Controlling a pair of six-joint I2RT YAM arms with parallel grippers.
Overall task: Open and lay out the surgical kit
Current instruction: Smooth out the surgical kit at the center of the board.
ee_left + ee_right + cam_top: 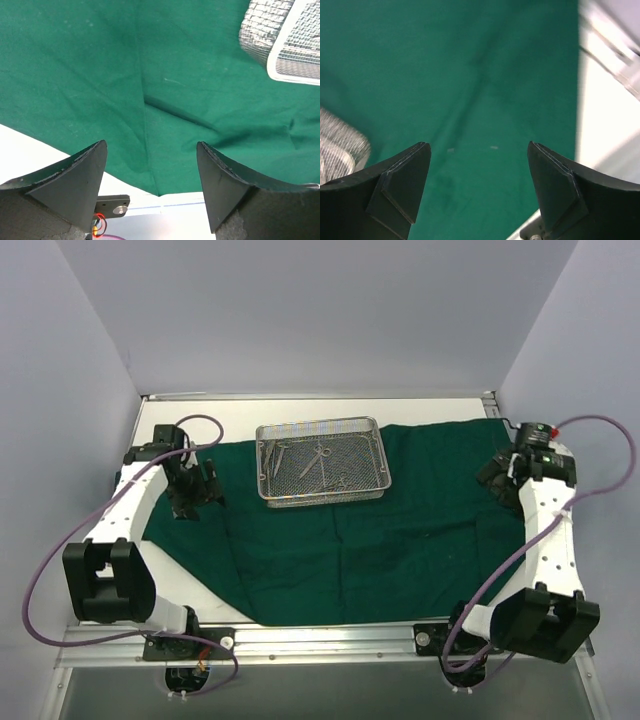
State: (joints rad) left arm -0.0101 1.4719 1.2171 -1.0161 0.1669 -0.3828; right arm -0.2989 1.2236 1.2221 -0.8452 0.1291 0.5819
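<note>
White table [320, 410] | green drape [400, 540] spread | mesh tray [322, 492] w/ tools [318, 462] atop | L gripper [151, 144], R gripper [479, 144] both splayed, empty

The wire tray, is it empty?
No, several small steel instruments lie inside the wire-mesh tray on the green drape.

Soft, even light fills the overhead view and leaves only faint shadows. The green cloth [400, 540] looks dark there and brighter up close. The left wrist view shows its creases sharply. The right wrist view is smeared, and the tray [340, 150] corner is blurred.
</note>
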